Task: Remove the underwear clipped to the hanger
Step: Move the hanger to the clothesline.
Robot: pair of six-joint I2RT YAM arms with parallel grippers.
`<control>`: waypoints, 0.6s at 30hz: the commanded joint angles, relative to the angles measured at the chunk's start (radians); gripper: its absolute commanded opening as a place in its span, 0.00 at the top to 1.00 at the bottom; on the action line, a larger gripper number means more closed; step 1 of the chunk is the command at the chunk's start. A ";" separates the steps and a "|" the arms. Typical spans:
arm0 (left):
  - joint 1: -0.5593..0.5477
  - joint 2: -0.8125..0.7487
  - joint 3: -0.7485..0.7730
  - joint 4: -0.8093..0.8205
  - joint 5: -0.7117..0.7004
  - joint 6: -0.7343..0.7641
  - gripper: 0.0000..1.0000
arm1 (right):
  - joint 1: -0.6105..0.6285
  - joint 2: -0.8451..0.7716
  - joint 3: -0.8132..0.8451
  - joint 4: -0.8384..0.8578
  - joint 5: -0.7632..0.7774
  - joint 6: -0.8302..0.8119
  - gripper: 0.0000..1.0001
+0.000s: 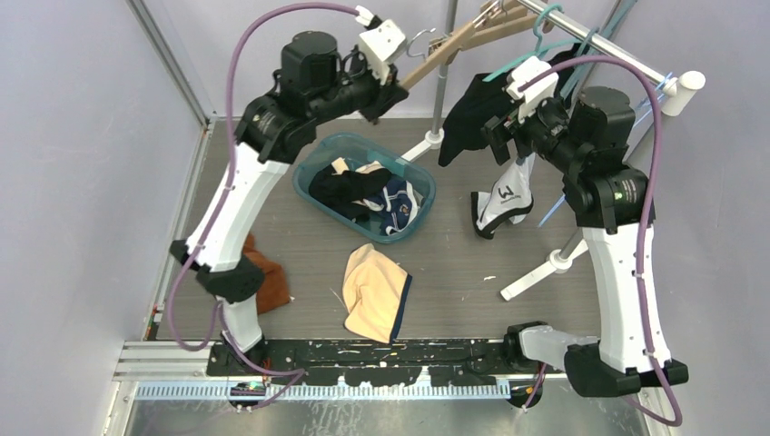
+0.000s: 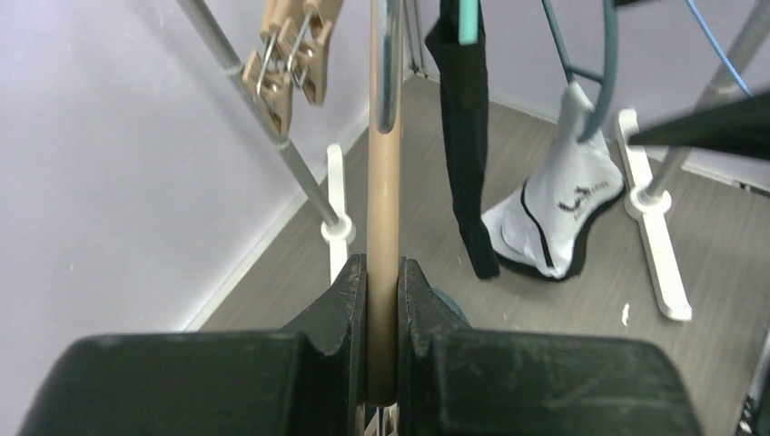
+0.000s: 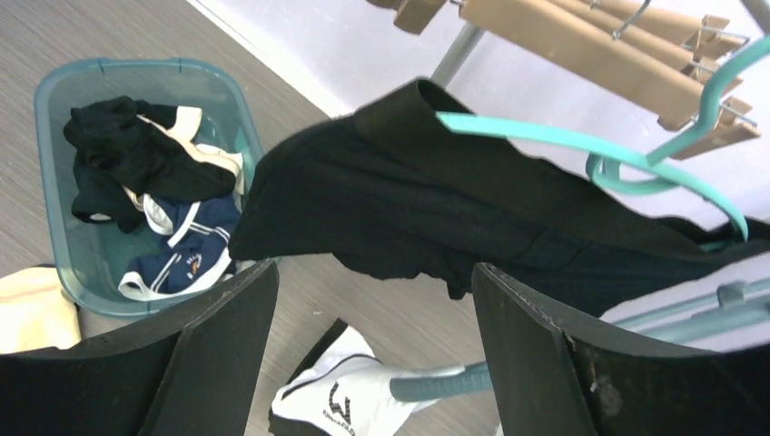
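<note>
My left gripper is raised by the rack and shut on the bar of a wooden hanger; the bar runs up between the fingers in the left wrist view. My right gripper is open, just below black underwear hanging from a teal hanger. The right wrist view shows the black underwear on the teal hanger just above the open fingers. White underwear hangs lower on a grey-blue hanger.
A teal basket holds several dark and navy garments. A tan garment and a brown one lie on the floor. The rack's rail, upright pole and white feet stand at the back right.
</note>
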 commanded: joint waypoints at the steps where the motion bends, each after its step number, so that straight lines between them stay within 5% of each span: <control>1: -0.001 0.117 0.168 0.123 0.016 -0.036 1.00 | 0.002 -0.102 -0.050 0.005 0.065 0.006 0.16; 6: -0.001 0.222 0.231 0.179 0.015 -0.051 1.00 | -0.002 -0.162 -0.095 -0.002 0.095 0.015 0.16; 10: -0.001 0.247 0.258 0.167 0.048 -0.075 1.00 | -0.004 -0.159 -0.108 -0.010 -0.045 0.029 0.16; 18: 0.000 0.100 0.087 0.094 0.069 0.046 1.00 | -0.004 -0.080 -0.034 0.029 -0.232 -0.025 0.11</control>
